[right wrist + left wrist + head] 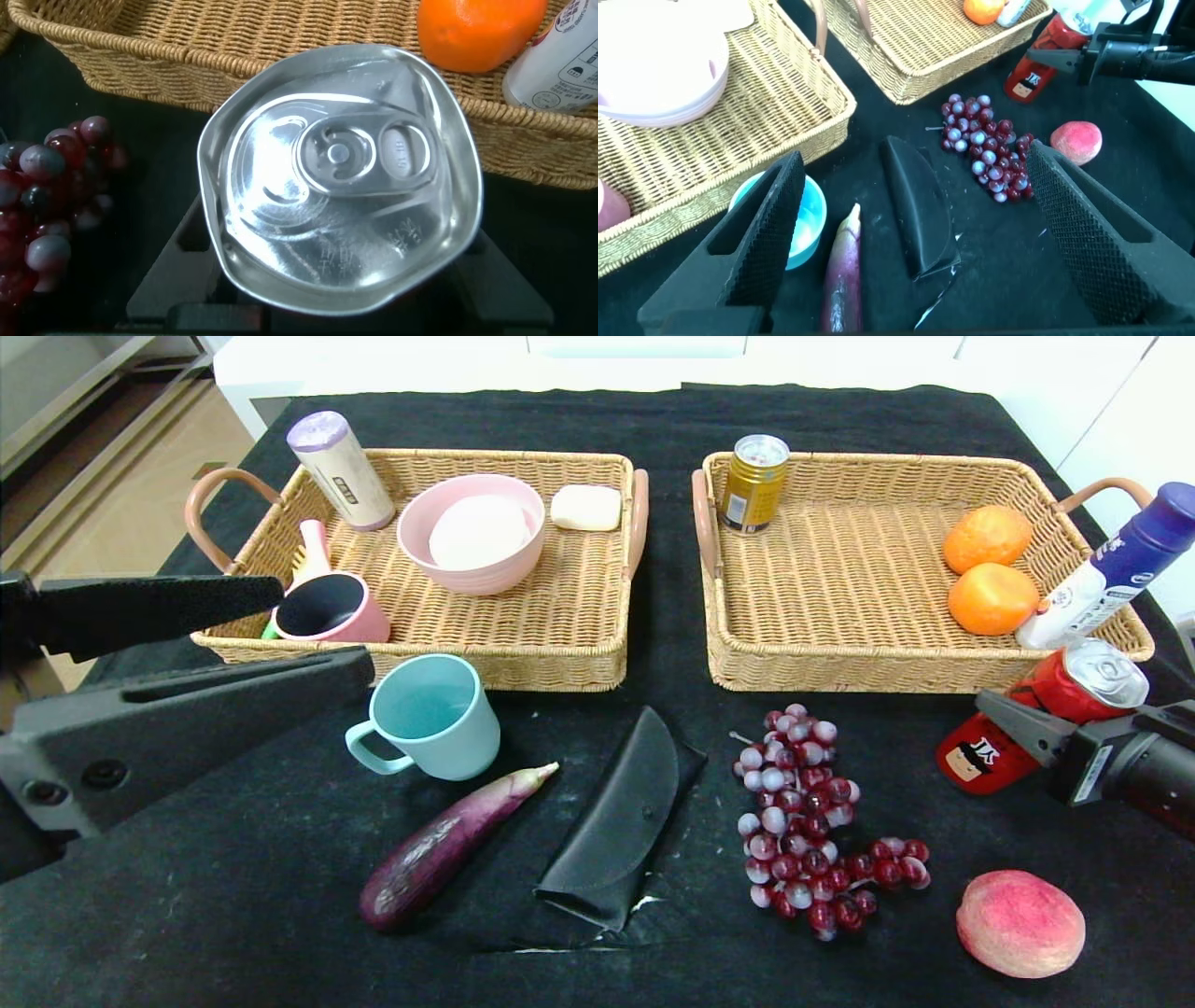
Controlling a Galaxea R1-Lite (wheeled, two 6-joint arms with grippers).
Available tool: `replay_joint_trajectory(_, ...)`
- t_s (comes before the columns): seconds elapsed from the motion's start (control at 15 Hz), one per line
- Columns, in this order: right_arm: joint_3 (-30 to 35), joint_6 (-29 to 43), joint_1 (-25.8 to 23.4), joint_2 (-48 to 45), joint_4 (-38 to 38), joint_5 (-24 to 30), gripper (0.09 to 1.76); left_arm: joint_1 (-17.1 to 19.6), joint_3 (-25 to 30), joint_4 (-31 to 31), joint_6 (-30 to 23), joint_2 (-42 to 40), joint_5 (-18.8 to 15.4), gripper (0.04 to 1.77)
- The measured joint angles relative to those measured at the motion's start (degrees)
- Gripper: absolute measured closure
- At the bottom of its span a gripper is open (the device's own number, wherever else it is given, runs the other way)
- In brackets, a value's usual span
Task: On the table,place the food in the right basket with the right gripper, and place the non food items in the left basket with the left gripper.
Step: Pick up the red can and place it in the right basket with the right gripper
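Red can gripped beside the right basket, table front open

Nearest, one peach (1020, 923), one grape bunch (810, 821) and one eggplant (448, 845) are spread apart. The tilted red can (1036, 719), top toward the right basket (840, 644), is clamped by the right gripper (1027, 728); the left gripper (280, 635) is held wide apart. Two oranges (990, 569) are seen farthest

Red can (1036, 723), teal cup (431, 717)

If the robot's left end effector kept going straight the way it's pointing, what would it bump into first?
Probably the teal mug. The open left end effector points across the table toward the black case and eggplant, with the mug nearest one finger. Depth is unclear, so it might pass above them.
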Motion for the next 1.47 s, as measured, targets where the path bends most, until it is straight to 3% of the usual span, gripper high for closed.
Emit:
replay_joint_trajectory(0.73, -2.00, -0.04, 0.29, -1.79, 3.10, 0.41, 0.81, 0.02, 0.11, 0.00, -0.02, 0.05, -0.30, 0.09)
replay_joint_trajectory(1.2, -15.62, -0.37, 0.46, -7.02, 22.61, 0.48, 0.81, -0.20, 0.51, 0.02, -0.07, 0.80, -0.72, 0.09)
replay_joint_trajectory(1.47, -25.27, -0.80, 0.60, -6.80, 29.31, 0.48, 0.81, -0.24, 0.62, 0.06, -0.07, 1.24, -0.79, 0.09)
